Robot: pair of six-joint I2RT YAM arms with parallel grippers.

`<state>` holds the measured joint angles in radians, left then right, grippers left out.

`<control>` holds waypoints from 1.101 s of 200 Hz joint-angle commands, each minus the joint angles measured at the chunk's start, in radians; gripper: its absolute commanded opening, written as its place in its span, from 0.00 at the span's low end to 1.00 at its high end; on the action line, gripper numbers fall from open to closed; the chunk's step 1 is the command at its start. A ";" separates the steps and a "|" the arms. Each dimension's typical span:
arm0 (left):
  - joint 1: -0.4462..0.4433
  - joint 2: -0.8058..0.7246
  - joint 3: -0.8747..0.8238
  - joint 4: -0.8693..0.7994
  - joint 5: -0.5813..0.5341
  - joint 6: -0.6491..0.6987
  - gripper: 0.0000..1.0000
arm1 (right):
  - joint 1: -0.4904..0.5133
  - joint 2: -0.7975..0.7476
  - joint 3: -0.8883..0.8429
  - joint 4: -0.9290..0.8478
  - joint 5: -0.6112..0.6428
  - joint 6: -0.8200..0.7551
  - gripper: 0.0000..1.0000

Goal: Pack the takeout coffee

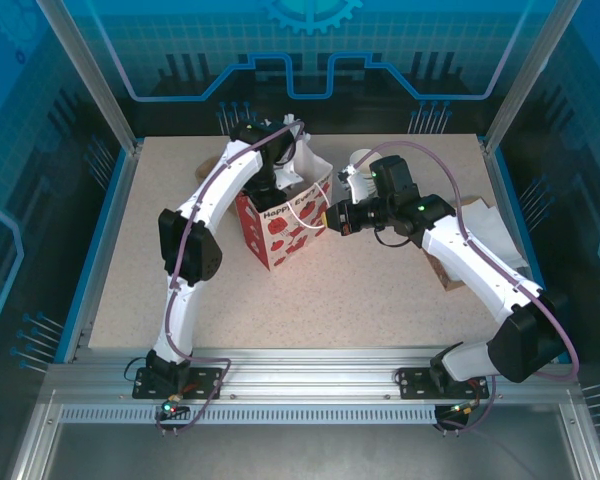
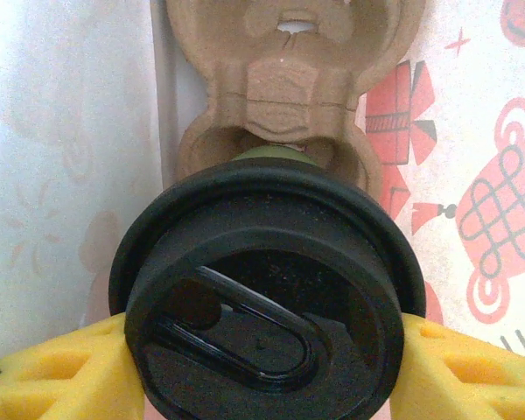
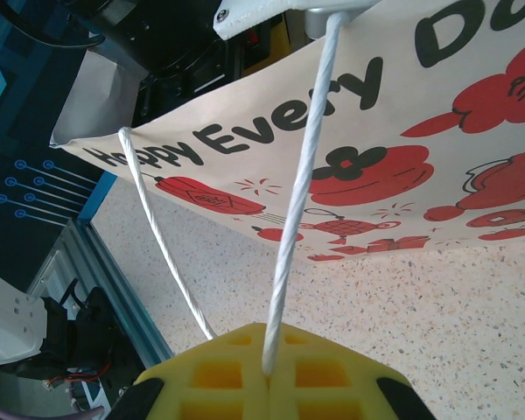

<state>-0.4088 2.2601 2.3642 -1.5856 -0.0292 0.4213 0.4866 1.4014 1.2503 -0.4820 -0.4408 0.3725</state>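
Top external: reads "Happy Every" in black along the near face of a white paper bag [image 1: 285, 225] with red prints, standing mid-surface [image 1: 380, 300]. Left arm [image 1: 193, 225] up from the near-left base, elbow out to the left, forearm angled far and right, wrist tipped down into the bag's open top. Right arm [image 1: 475, 260] reaching far and left from the near-right base, wrist about level, right gripper [image 1: 332, 218] at the bag's right edge.

Left wrist: looks straight down on the black-lidded takeout coffee [image 2: 267, 289], inside the bag. Left gripper [image 2: 264, 385] clamped on it, yellow fingers [image 2: 52, 376] pressed against the left and right sides of the lid. A sliver of olive cup past the lid's far rim, over a brown pulp cup carrier [image 2: 289, 79]; cannot tell whether seated in it. Plain white wall on the left, red prints on the right.

Right wrist: reads "Happy Every Da", cut off at the frame edge, above red lantern and knot prints. Right gripper [image 3: 267, 372] with yellow pads together, pinching the bag's white cord handle [image 3: 302, 192], drawn taut up to the bag's rim. Speckled surface beneath.
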 commanded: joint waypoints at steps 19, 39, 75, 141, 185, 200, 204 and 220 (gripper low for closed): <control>0.000 0.005 -0.011 -0.010 -0.014 0.008 0.47 | 0.018 0.010 0.023 -0.020 0.008 -0.015 0.04; 0.000 0.016 -0.002 -0.008 -0.016 0.006 0.47 | 0.020 0.011 0.021 -0.020 0.008 -0.017 0.04; 0.001 0.032 0.004 -0.005 -0.016 0.006 0.47 | 0.019 0.012 0.020 -0.020 0.008 -0.015 0.04; 0.007 0.044 -0.014 0.014 -0.015 0.004 0.47 | 0.021 0.016 0.024 -0.020 0.007 -0.015 0.04; 0.005 0.060 -0.008 0.017 -0.017 0.002 0.48 | 0.024 0.022 0.026 -0.020 0.007 -0.014 0.04; 0.006 0.068 -0.004 0.017 -0.019 -0.001 0.48 | 0.026 0.023 0.028 -0.020 0.009 -0.014 0.04; 0.006 0.070 -0.003 0.015 -0.020 -0.002 0.48 | 0.026 0.023 0.028 -0.020 0.008 -0.015 0.04; 0.005 0.076 0.000 0.012 -0.020 -0.006 0.48 | 0.027 0.025 0.028 -0.020 0.008 -0.015 0.04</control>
<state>-0.4088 2.2898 2.3642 -1.5757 -0.0292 0.4198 0.4957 1.4132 1.2514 -0.4820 -0.4339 0.3725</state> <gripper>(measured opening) 0.623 0.051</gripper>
